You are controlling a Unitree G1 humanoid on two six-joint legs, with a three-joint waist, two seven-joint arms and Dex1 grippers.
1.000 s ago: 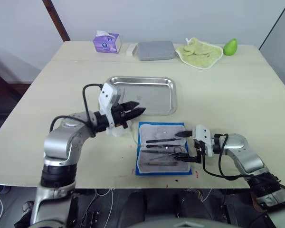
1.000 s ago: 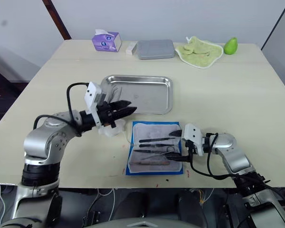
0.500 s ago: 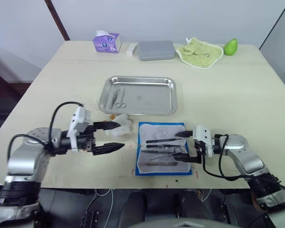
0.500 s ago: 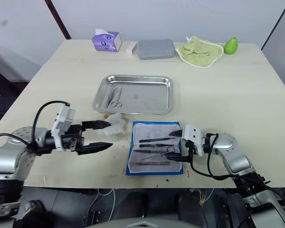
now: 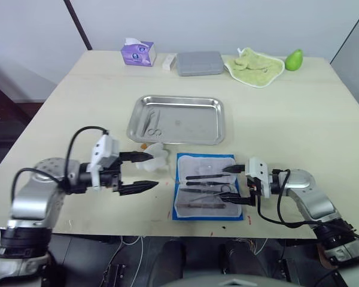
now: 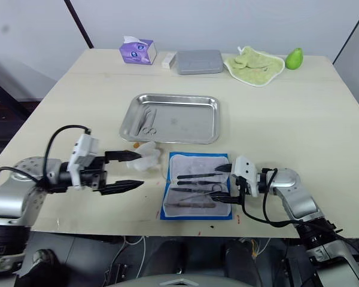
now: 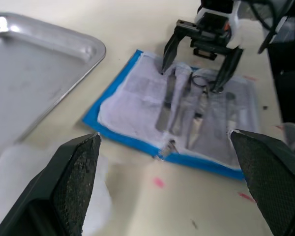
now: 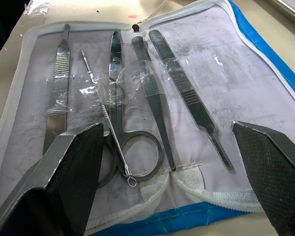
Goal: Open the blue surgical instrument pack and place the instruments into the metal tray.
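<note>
Your main risk here is the clear straps across the instruments (image 8: 137, 98): they pin the tools to the lining, so a pull from the wrong angle could drag the whole blue surgical instrument pack (image 5: 207, 186) across the desk (image 5: 299, 119) instead of freeing one piece. The tools also lie close together, handles nearly touching, so you could pinch two at once or let a thin one slip.

Your right pincer (image 5: 240, 185) is spread wide, holding nothing, its fingertips straddling the pack's right edge. Your left pincer (image 5: 142, 173) is also released and empty, just to the left of the pack beside a crumpled white wad (image 5: 155, 157).

The pack lies open and flat near the front desk edge, blue border around a grey-white lining, with scissors, forceps and tweezers lined up in a row. The metal tray (image 5: 212, 122) sits just behind it, already holding at least one pair of scissors (image 5: 151, 121) near its left end.
</note>
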